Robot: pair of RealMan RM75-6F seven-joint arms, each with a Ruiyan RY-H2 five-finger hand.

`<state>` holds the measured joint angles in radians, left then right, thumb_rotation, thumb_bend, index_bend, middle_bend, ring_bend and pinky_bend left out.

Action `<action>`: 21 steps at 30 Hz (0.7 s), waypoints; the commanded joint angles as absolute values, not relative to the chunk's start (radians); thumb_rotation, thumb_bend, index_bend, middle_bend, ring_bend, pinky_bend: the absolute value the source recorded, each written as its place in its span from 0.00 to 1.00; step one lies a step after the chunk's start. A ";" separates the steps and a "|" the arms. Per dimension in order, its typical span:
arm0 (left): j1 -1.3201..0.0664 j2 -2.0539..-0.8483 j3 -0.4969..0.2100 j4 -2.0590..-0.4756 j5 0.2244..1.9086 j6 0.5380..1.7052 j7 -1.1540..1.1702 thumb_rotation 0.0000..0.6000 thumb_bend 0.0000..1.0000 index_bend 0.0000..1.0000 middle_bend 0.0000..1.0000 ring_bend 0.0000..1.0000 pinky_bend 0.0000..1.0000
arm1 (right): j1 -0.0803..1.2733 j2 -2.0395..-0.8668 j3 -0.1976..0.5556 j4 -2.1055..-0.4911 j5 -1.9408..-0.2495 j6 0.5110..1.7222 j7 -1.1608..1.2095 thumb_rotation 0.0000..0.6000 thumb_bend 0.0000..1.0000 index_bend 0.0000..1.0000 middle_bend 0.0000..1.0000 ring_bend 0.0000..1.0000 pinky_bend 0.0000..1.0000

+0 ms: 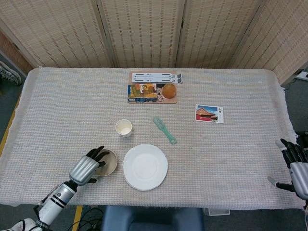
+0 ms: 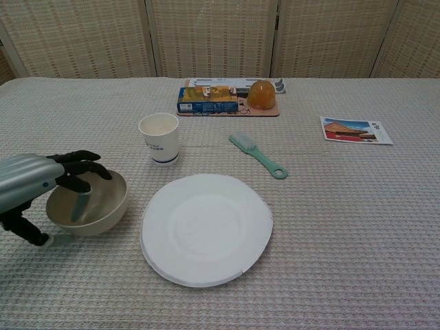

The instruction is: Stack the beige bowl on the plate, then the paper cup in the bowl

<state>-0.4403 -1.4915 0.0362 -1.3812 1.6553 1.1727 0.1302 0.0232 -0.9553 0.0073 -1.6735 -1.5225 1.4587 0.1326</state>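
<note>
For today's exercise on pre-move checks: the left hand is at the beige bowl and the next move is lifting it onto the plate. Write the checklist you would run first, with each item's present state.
1. Left hand at the beige bowl, fingers over its rim: ok.
2. Grip firm enough to lift: cannot tell; thumb contact is unclear.
3. Bowl upright and empty: ok.
4. Plate bare and beside the bowl: ok.
5. Paper cup upright, behind the bowl-to-plate path: ok.
6. Right hand at the right table edge, away from the work: ok.
</note>
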 commanded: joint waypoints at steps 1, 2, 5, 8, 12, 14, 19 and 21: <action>-0.443 -1.496 0.039 -1.374 1.661 1.180 0.125 1.00 0.24 0.64 0.22 0.02 0.20 | 0.023 -0.956 0.007 -1.674 -1.523 1.459 0.131 1.00 0.13 0.00 0.00 0.00 0.00; -0.443 -1.497 0.040 -1.372 1.663 1.183 0.124 1.00 0.24 0.64 0.22 0.02 0.20 | 0.022 -0.956 0.007 -1.674 -1.523 1.460 0.131 1.00 0.13 0.00 0.00 0.00 0.00; -0.441 -1.502 0.041 -1.363 1.669 1.199 0.119 1.00 0.25 0.65 0.22 0.02 0.20 | 0.022 -0.957 0.007 -1.676 -1.524 1.460 0.125 1.00 0.13 0.00 0.00 0.00 0.00; -0.437 -1.507 0.045 -1.352 1.675 1.215 0.106 1.00 0.26 0.65 0.22 0.02 0.20 | 0.023 -0.960 0.006 -1.679 -1.527 1.459 0.116 1.00 0.13 0.00 0.00 0.00 0.00; -0.433 -1.513 0.050 -1.336 1.681 1.232 0.093 1.00 0.27 0.64 0.22 0.02 0.20 | 0.025 -0.964 0.006 -1.684 -1.527 1.454 0.101 1.00 0.13 0.00 0.00 0.00 0.00; -0.431 -1.514 0.052 -1.331 1.680 1.236 0.089 1.00 0.28 0.64 0.22 0.02 0.20 | 0.026 -0.966 0.006 -1.686 -1.525 1.453 0.096 1.00 0.13 0.00 0.00 0.00 0.00; -0.425 -1.521 0.056 -1.316 1.677 1.244 0.085 1.00 0.29 0.64 0.23 0.02 0.20 | 0.029 -0.969 0.008 -1.686 -1.521 1.447 0.090 1.00 0.13 0.00 0.00 0.00 0.00; -0.422 -1.525 0.055 -1.310 1.678 1.253 0.089 1.00 0.29 0.64 0.23 0.02 0.20 | 0.030 -0.969 0.008 -1.686 -1.521 1.446 0.091 1.00 0.13 0.00 0.00 0.00 0.00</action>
